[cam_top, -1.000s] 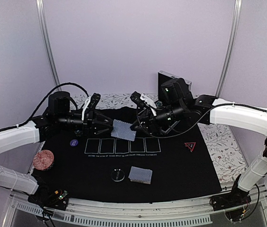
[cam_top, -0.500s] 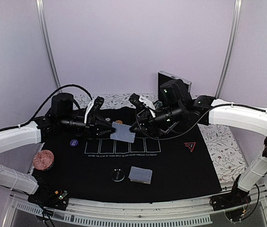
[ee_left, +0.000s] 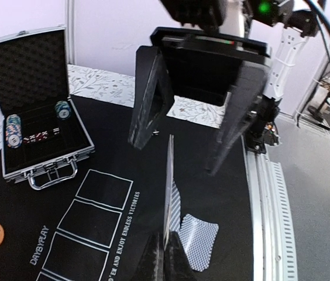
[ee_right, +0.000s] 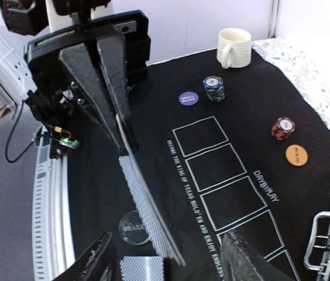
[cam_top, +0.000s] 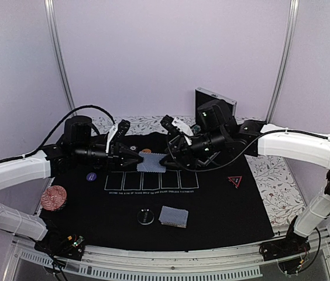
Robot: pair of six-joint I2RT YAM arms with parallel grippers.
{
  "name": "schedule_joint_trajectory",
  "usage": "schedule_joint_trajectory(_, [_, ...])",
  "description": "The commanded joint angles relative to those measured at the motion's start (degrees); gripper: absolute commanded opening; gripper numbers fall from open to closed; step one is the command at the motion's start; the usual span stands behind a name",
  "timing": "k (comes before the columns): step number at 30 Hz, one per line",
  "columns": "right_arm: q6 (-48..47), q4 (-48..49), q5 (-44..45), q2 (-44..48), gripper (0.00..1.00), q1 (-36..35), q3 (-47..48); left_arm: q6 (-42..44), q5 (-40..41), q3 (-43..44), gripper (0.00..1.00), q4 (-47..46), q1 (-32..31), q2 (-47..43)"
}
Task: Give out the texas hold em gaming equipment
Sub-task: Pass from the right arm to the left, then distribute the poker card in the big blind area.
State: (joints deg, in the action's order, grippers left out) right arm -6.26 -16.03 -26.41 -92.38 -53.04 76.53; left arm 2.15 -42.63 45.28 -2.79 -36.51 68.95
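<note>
Playing card (cam_top: 151,162), 1, grey-blue patterned back: held in the air over the far middle of the black mat (cam_top: 223,211), above the row of 5 printed outlines (cam_top: 151,180), between the 2 arms. Change of holder: a second ago the right gripper (cam_top: 168,159) pinched it while the left gripper (cam_top: 134,159) stood open beside it. Now the left fingers are clamped flat on the card's left end, and the right jaws have parted, standing wide on either side of the card. Reading: the hand-over from right to left looks complete, so the card is the left arm's to set down, and the right arm is free to back off. Other stock on the mat: deck (cam_top: 173,216) and black-and-white disc (cam_top: 145,217) by the near edge; purple disc (cam_top: 92,176) toward the left edge with a blue-striped chip stack (ee_right: 213,88) just beside it; triangle marker (cam_top: 234,181) toward the right edge; orange disc (ee_right: 296,155) and red-striped chip stack (ee_right: 283,129) toward the far edge. Not legible: the card's face, since both wrist views show it nearly edge-on. The right fingertips show at the bottom of their own view. The blue-striped chip stack is hidden under the left arm from above. The pinkish round item (cam_top: 54,197) at the mat's left edge is too blurred to name.
</note>
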Motion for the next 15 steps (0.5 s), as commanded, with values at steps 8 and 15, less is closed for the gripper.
schedule_joint_trajectory(8, [5.23, 8.01, 15.59, 11.58, 0.94, 2.74, -11.34, -20.10, 31.41, 0.89, 0.00, 6.16, 6.09, -0.89])
schedule_joint_trajectory(15, [5.97, 11.42, 15.49, 16.96, 0.98, 6.13, -19.54, -33.18, 44.32, -4.76, 0.00, 12.72, 14.36, -11.55])
